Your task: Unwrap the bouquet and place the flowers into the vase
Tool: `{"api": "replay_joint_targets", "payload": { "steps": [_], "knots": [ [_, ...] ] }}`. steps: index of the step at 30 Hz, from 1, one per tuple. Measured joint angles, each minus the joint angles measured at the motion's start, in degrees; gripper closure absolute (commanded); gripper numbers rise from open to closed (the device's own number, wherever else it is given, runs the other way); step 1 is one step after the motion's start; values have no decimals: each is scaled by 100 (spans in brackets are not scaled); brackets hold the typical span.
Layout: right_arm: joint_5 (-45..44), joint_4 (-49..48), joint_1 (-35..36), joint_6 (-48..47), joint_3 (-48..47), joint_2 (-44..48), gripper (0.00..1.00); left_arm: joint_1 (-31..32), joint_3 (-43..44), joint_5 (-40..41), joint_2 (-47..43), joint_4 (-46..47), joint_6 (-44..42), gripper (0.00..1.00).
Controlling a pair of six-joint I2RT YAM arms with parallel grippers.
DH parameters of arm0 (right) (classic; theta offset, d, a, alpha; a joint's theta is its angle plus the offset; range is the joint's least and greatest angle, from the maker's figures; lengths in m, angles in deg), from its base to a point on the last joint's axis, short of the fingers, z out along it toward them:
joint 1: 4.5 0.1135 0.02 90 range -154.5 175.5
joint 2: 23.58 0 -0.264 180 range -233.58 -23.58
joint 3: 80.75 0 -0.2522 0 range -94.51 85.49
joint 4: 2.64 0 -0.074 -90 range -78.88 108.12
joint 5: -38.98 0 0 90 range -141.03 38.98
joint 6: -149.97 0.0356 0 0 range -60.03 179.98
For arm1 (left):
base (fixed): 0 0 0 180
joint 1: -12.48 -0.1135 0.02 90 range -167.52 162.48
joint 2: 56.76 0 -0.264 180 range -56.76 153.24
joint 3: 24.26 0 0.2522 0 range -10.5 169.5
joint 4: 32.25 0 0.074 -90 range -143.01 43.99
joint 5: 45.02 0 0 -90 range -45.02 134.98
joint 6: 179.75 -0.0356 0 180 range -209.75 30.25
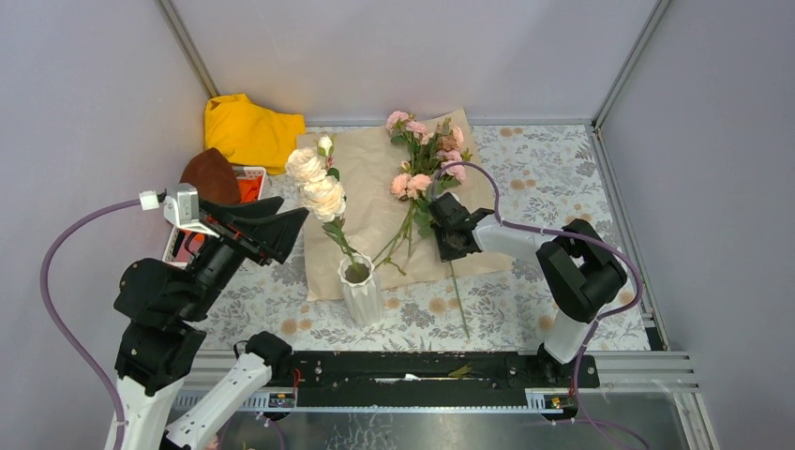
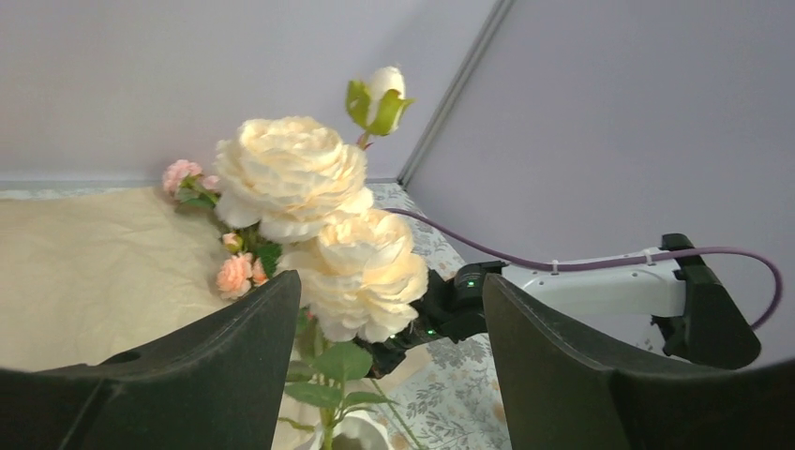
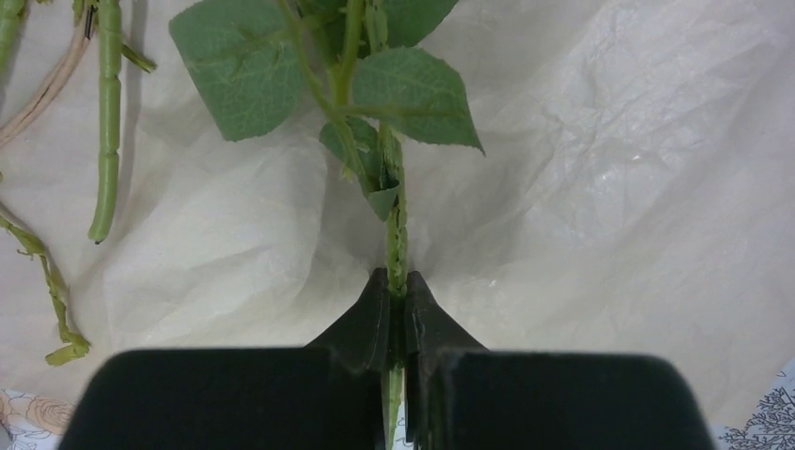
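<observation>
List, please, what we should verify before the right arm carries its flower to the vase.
1. Right hand shut on the green stem: ok.
2. Stem centred between the fingers: ok.
3. Paper free of the grip: cannot tell.
4. Ribbed white vase upright: ok.
5. Room in its mouth beside the cream roses: cannot tell.
6. Left hand open, holding nothing: ok.
</observation>
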Motion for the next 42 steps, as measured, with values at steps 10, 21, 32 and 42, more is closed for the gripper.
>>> {"api": "replay_joint_targets", "payload": {
  "steps": [10,21,32,42],
  "knots": [
    [15,153,0,39,13,1261,100,-11,249,485,-457,-286,-118,21],
    [417,225,0,-234,11,4044,100,-50,254,304,-372,-286,-111,19],
    [2898,-332,0,-258,-129,5322,100,-50,-149,-1572,533,485,179,18],
    [4870,-2076,4,691,208,4975,100,-50,-597,-2566,601,1692,750,1]
  ]
}}
